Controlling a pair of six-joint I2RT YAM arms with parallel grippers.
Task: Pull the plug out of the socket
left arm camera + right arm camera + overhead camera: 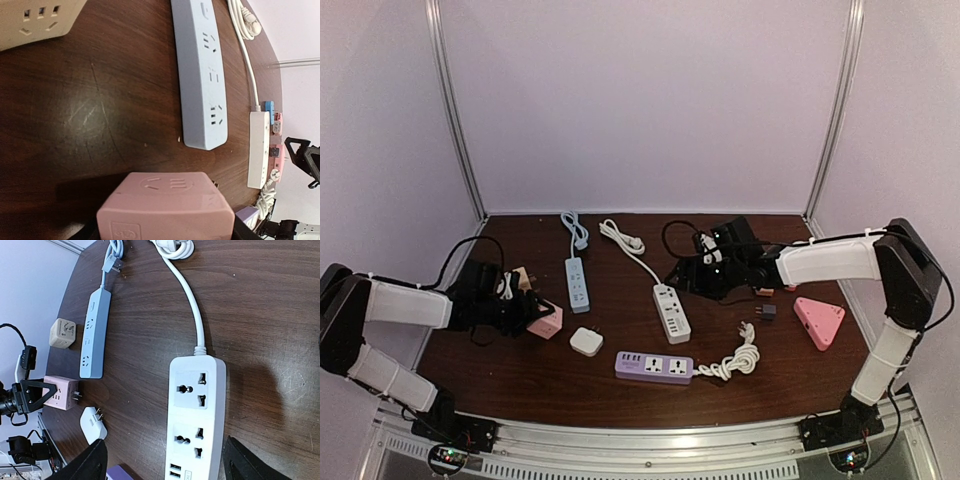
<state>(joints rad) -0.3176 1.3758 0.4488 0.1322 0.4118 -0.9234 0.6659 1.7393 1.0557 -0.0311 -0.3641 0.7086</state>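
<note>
My left gripper [525, 318] is open around a pink cube socket [546, 322] that rests on the table at the left. In the left wrist view the cube [167, 200] fills the space between my black fingers [243, 231]. A white plug adapter [586, 341] lies loose just right of the cube, prongs showing, apart from it; it also shows in the right wrist view [93, 424]. My right gripper [688, 278] is open over the white power strip [195, 410], fingers [85, 465] on either side. No plug sits in that strip's sockets.
A blue power strip [577, 284] and a beige cube socket [525, 280] lie behind the pink cube. A purple strip [654, 366] with a coiled white cord lies at the front. A pink triangular piece [818, 321] and a small black adapter [767, 311] lie at the right.
</note>
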